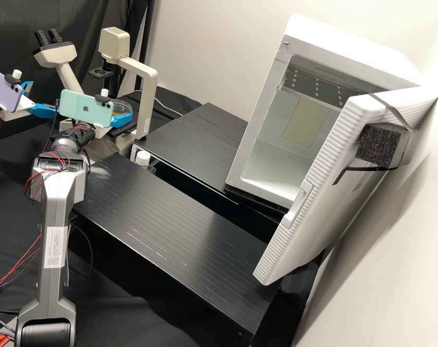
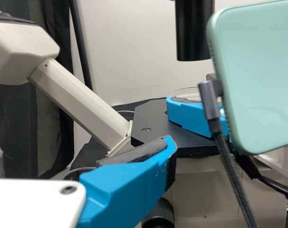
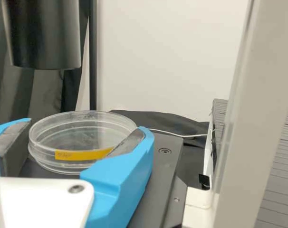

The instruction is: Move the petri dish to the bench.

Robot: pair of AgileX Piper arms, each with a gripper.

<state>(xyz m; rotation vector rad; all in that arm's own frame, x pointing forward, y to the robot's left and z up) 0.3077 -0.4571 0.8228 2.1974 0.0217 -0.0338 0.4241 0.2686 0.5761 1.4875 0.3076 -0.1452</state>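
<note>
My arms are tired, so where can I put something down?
Bare: the black bench between the right arm and white door, and the black platform between microscope and open box. Crowded: the microscope's stage, with the dish and right gripper.

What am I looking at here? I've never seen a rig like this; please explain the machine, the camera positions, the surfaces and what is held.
These are two robot arms, each ending in a pincer with two blue fingers. The high view comes from a fixed camera looking down; each wrist view comes from a camera on that arm.

The right pincer is at the microscope, its fingers against both sides of a clear petri dish with a yellow label. The dish looks gripped; I can't tell whether it is lifted off the stage. The left pincer is open and holds nothing.

Nearby are a slatted black bench and a white cabinet with its door open.
</note>
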